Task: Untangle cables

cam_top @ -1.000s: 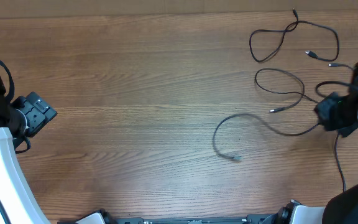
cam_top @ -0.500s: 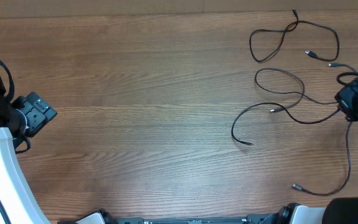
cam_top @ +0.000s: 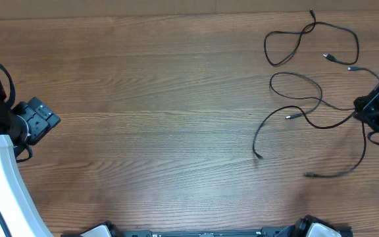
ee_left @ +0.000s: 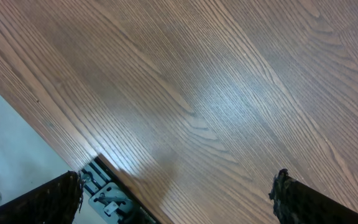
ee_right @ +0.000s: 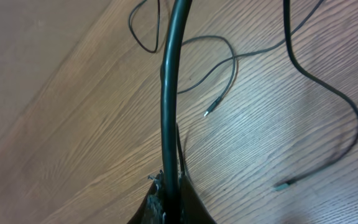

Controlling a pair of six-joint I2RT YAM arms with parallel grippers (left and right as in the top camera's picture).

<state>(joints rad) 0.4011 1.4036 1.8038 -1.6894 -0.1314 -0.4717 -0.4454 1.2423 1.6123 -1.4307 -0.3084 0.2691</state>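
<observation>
Wood-grained surface [cam_top: 150,92] is hosting a cable-sorting job, with all the action crowding its right side. At that edge, the right pincer [cam_top: 376,108] is pressing its fingers together on the middle of one thin black cord, the held cable [cam_top: 363,148], which in the wrist view is rising straight out of the closed tips. From the grip, one stretch is curving down toward the front and ending in a small plug [cam_top: 308,175]. The other stretch is running left, crossing a neighbouring looped cable [cam_top: 295,76] near that cord's silvery end. It is then bending down to its own tip; which cord is lying on top at the crossing cannot be told. Farther back, one more cable is lying in a loose loop with several plug ends scattered beside it, apart from the crossing.

Well apart, at the opposite edge, the left pincer [cam_top: 39,120] is hanging over bare wood with its fingers spread wide, holding nothing.

The step in hand appears to be drawing one cord clear of the others. The next move likely calls for carrying the held cable away from the looped cable until the crossing is slipping free. A gentle pull should spare the neighbour from dragging, and the cord can then be laid down by itself.
</observation>
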